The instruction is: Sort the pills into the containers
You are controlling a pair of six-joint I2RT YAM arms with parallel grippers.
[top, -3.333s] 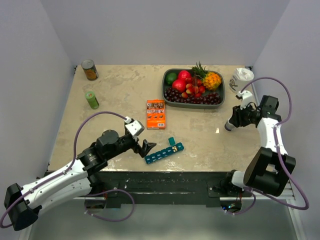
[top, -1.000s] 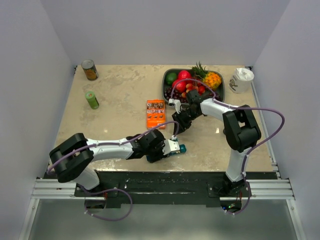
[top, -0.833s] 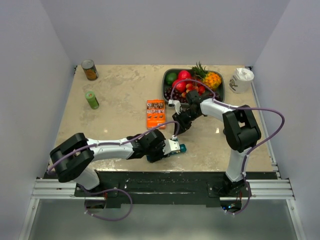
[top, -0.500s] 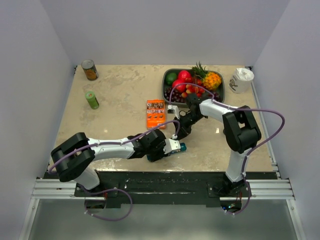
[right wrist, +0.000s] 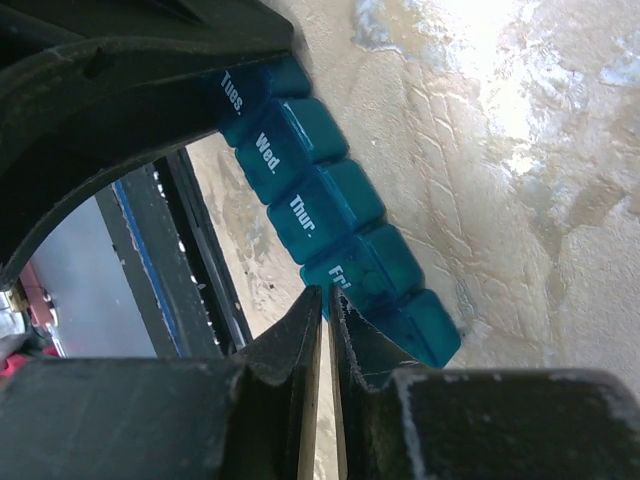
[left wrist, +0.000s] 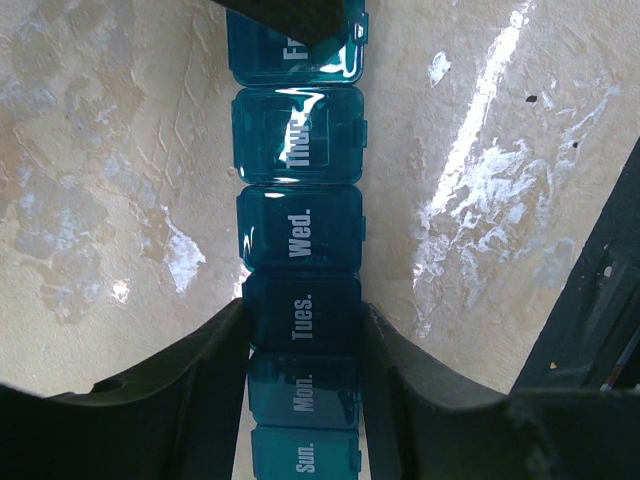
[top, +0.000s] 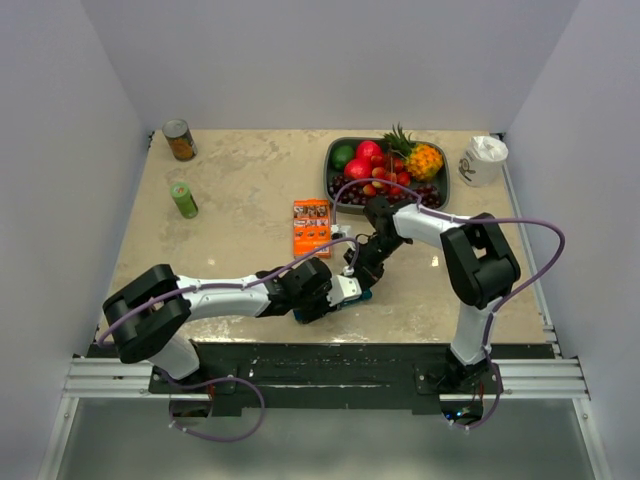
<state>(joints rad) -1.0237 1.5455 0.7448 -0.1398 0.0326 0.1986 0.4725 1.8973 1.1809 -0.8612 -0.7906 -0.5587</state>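
Because the strip (left wrist: 303, 230) looks light, slick plastic, your left gripper (left wrist: 303, 315) clamps its sides at Tues; your right gripper (right wrist: 327, 300), pinched closed, sits at the Fri lid (right wrist: 365, 270): pry its lip gently.

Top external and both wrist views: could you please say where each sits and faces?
Top external: high behind the robot, looking down at the table; left arm, right arm show.
Left wrist: on the left gripper, facing the pill organiser.
Right wrist: on the right gripper, facing the Fri lid.
Both wrist views share its Tues–Fri lids.
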